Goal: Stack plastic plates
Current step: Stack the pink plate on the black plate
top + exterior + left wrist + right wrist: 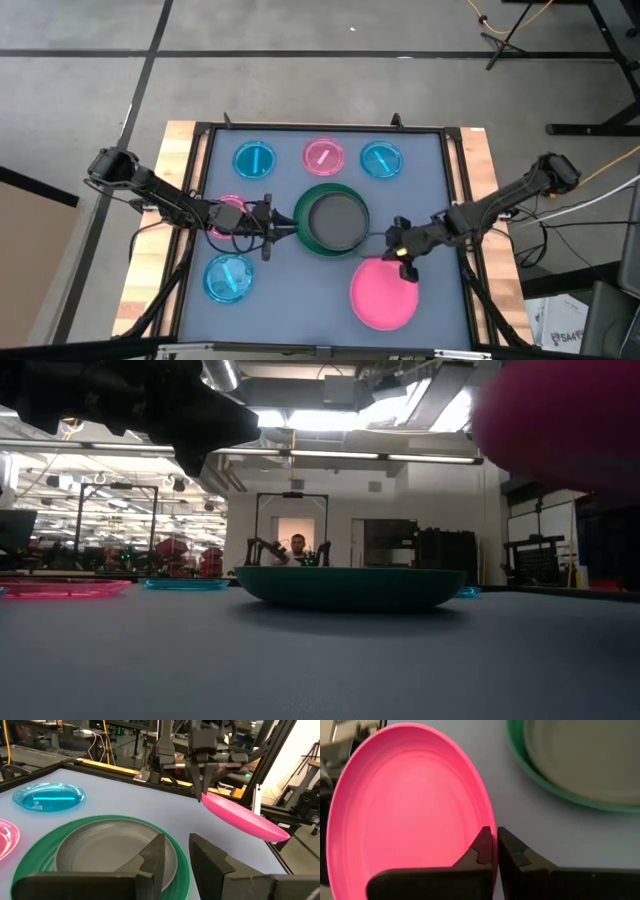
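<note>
A large dark green plate (303, 225) sits at the table's centre with a dark grey plate (333, 218) nested in it. My right gripper (403, 252) is shut on a hot pink plate (384, 292) to the near right of them. My left gripper (272, 228) is open, and its fingers (155, 855) stand over the green plate's left rim (30, 855). Small translucent plates lie flat on the table: blue (254, 158), pink (324, 155) and blue (381, 159) along the far side, pink (228, 208) under the left arm, and blue (228, 278) at the near left. My right gripper (493, 837) pinches the hot pink plate's rim (487, 817) on the side toward the green plate, with one finger inside the dish and one outside. The fingers come from above, pointing down. The plate is lifted clear of the table (570, 420) and tilts, its near side hanging lower (260, 827).
A raised black frame (455, 180) edges the grey table surface. Bare surface lies between the green plate and the near edge (300, 300). Beyond the table, a person (297, 546) sits far back in the room.
</note>
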